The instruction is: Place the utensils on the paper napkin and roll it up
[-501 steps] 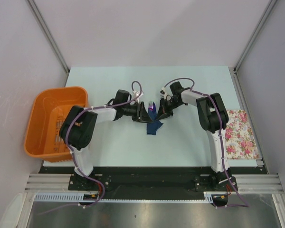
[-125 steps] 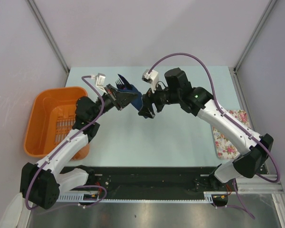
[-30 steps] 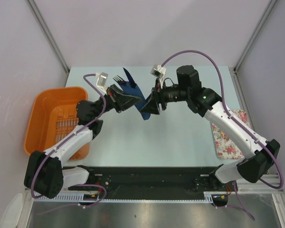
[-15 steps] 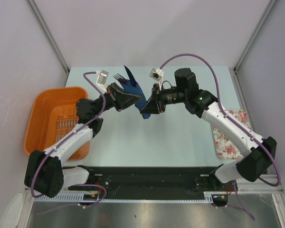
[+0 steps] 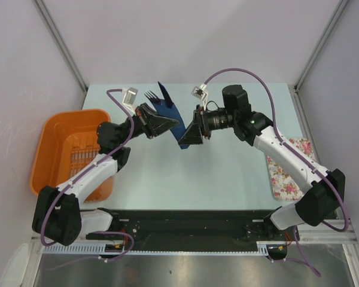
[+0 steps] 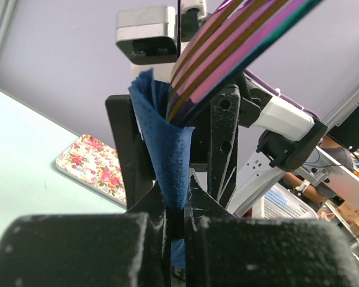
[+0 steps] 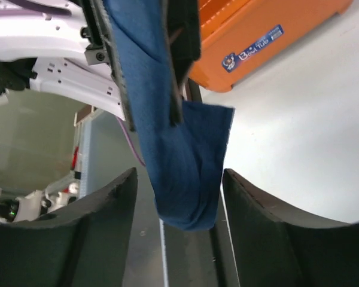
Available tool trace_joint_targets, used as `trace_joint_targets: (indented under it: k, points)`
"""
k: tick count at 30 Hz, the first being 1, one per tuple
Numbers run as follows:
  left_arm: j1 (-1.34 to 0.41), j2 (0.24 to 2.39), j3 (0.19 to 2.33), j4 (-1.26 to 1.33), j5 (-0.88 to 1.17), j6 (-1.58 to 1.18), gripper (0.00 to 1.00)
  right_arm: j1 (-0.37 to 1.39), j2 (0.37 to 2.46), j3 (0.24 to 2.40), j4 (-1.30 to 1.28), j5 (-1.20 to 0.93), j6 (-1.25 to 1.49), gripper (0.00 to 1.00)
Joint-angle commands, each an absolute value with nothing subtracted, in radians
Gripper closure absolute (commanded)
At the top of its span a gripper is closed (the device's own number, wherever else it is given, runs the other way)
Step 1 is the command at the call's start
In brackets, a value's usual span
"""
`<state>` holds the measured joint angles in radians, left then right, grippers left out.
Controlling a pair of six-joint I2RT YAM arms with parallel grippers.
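The navy paper napkin [image 5: 172,119] is wrapped into a loose roll and held in the air above the table's middle. The purple utensils [image 5: 154,98] stick out of its upper end, fork tines showing. My left gripper [image 5: 163,122] is shut on the roll's middle; in the left wrist view the napkin [image 6: 167,161] rises from the pinched jaws of the left gripper [image 6: 178,209], with the fork tines [image 6: 227,42] above. My right gripper [image 5: 188,136] stands open around the roll's lower end. In the right wrist view the napkin [image 7: 179,161] hangs between the spread fingers [image 7: 102,221] without touching them.
An orange basket [image 5: 66,152] stands at the table's left edge, also behind the roll in the right wrist view [image 7: 257,36]. A white floral tray [image 5: 285,167] lies at the right edge. The light table [image 5: 227,173] spreads below both raised arms.
My left gripper has lifted the roll off the table, so the fork tines sit much higher. The right gripper has risen with the roll's lower end and stands open now.
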<state>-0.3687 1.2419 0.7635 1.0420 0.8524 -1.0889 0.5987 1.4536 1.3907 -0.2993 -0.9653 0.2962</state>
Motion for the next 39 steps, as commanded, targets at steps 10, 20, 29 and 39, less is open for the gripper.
trace_joint_targets:
  k: [10, 20, 29, 39]
  points:
    - [-0.367, 1.21, 0.784, 1.132, 0.83, -1.063, 1.0, 0.58, 1.485, 1.565, -0.419, -0.877, 0.204, 0.23]
    - [-0.373, 1.216, 0.787, 1.152, 0.822, -1.075, 1.0, 0.643, 1.516, 1.56, -0.376, -0.879, 0.19, 0.35]
    - [-0.373, 1.221, 0.775, 1.166, 0.822, -1.083, 1.0, 0.638, 1.526, 1.562, -0.333, -0.92, 0.227, 0.8]
    - [-0.371, 1.239, 0.781, 1.193, 0.828, -1.101, 1.0, 0.594, 1.519, 1.585, -0.431, -0.85, 0.184, 0.29]
